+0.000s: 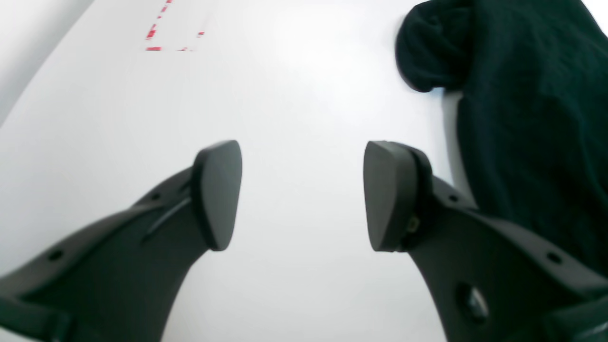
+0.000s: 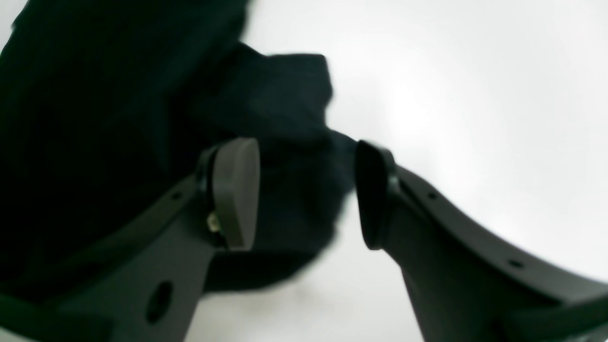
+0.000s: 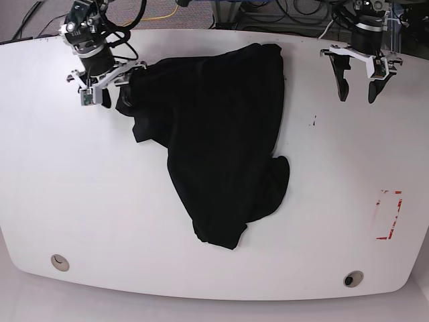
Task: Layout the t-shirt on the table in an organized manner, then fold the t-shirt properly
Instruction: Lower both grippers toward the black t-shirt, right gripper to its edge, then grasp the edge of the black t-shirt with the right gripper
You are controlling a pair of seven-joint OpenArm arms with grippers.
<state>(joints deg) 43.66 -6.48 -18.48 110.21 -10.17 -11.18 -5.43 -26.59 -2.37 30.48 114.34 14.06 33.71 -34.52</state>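
The black t-shirt [image 3: 221, 134] lies crumpled and bunched across the middle of the white table [image 3: 80, 201], showing only plain black cloth. At the shirt's far left edge my right gripper [image 3: 106, 99] stands open. In the right wrist view its jaws [image 2: 308, 194] are apart over a folded flap of the t-shirt [image 2: 118, 118], and I cannot tell whether they touch it. My left gripper [image 3: 357, 98] hangs open above bare table to the right of the shirt. The left wrist view shows its jaws [image 1: 304, 194] wide apart and empty, with the t-shirt [image 1: 522, 118] off to the side.
A red tape outline [image 3: 388, 215] marks the table near its right edge, and a red tape corner [image 1: 161, 38] shows in the left wrist view. Two round grommet holes [image 3: 59, 261] [image 3: 352, 278] sit near the front edge. Cables run behind the far edge.
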